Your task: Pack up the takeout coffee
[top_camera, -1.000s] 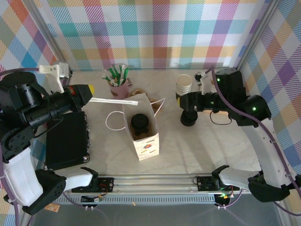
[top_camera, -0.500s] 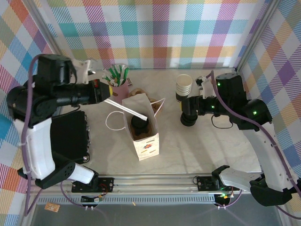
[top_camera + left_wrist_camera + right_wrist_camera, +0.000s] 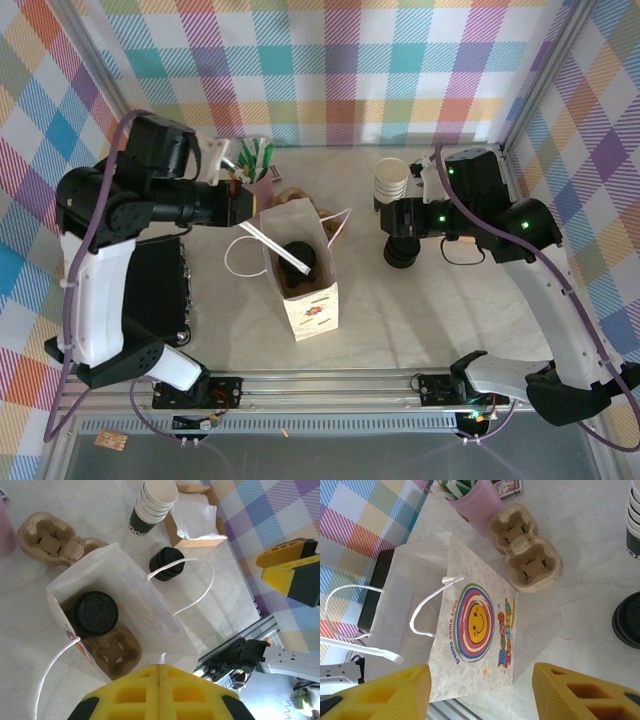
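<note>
Left wrist view, looking straight down into the bag: the takeout coffee (image 3: 96, 612) stands upright inside the white paper bag (image 3: 145, 605), black lid on. It sits in one pocket of a brown cardboard carrier (image 3: 114, 652) whose neighbouring pocket is free. From the top external camera the same black lid (image 3: 300, 258) shows through the open mouth of the bag (image 3: 312, 300), which stands near the middle of the table (image 3: 450, 300) with its smiley print facing the right side. Over it comes the left pincer (image 3: 243, 207), its yellow fingers (image 3: 130, 700) pressed together, clamped on a white stick (image 3: 275, 248) that slants down from the tip and reaches across the bag's mouth to the lid. Out to the right, the right pincer (image 3: 384, 218) hangs with its fingers (image 3: 380, 685) well apart and nothing between them, aimed at the bag's printed side (image 3: 475, 620). Just beside that pincer are a stack of lidless cups (image 3: 391, 180) and, nearer the front, a short stack of black lids (image 3: 402, 250). Behind the bag lies a spare cardboard carrier (image 3: 290, 197), and next to it stands a pink cup (image 3: 255, 185) of green-and-white sticks. A flat black box (image 3: 140, 300) lies at the table's left side.
</note>
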Controlling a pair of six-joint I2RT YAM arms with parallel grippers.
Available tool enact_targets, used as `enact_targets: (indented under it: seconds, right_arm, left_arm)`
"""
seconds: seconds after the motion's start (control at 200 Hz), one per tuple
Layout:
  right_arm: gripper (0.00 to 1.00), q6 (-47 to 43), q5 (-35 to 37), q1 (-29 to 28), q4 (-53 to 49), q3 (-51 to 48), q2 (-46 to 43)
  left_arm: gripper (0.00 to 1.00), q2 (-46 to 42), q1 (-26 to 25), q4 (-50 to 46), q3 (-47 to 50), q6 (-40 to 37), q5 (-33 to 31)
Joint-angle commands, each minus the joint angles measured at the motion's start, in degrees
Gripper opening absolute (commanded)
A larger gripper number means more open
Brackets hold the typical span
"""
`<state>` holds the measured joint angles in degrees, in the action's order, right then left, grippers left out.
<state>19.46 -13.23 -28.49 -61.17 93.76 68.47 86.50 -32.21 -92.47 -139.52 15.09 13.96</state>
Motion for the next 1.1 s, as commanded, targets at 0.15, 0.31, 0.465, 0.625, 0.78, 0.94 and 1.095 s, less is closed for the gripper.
enact_targets:
  seconds: [0.15,0.31,0.465,0.625,0.78,0.94,1.095]
  right_arm:
    - [0.55,1.96,0.1,0.1,-1.12,3.77,0.69]
    - [0.55,1.28,-0.91,0.1,-2.56,4.33,1.18]
    - [0.55,1.14,-0.92,0.11,-2.63,3.99,1.36]
    - [0.55,1.89,-1.01,0.01,-2.04,3.55,1.66]
    - [0.55,3.17,-0.74,0.01,-1.66,2.46,1.37]
    - [0.54,4.26,0.75,-0.16,-1.24,1.42,0.36]
    - [0.54,4.78,1.89,-0.25,-1.23,1.67,0.49]
  left_arm:
    - [0.0,5.25,-4.59,-7.89,-0.84,-4.14,-3.63]
    - [0.0,7.54,-9.3,-10.06,0.38,-6.02,-8.04]
    - [0.0,9.75,-12.64,-10.15,1.36,-7.15,-8.77]
    - [0.09,11.45,-14.49,-10.0,3.65,-8.52,-9.0]
    - [0.26,12.42,-15.62,-8.99,6.93,-9.53,-5.96]
    - [0.49,13.23,-16.09,-9.55,7.67,-9.39,-6.97]
    - [0.53,13.17,-16.05,-9.85,5.08,-9.64,-8.61]
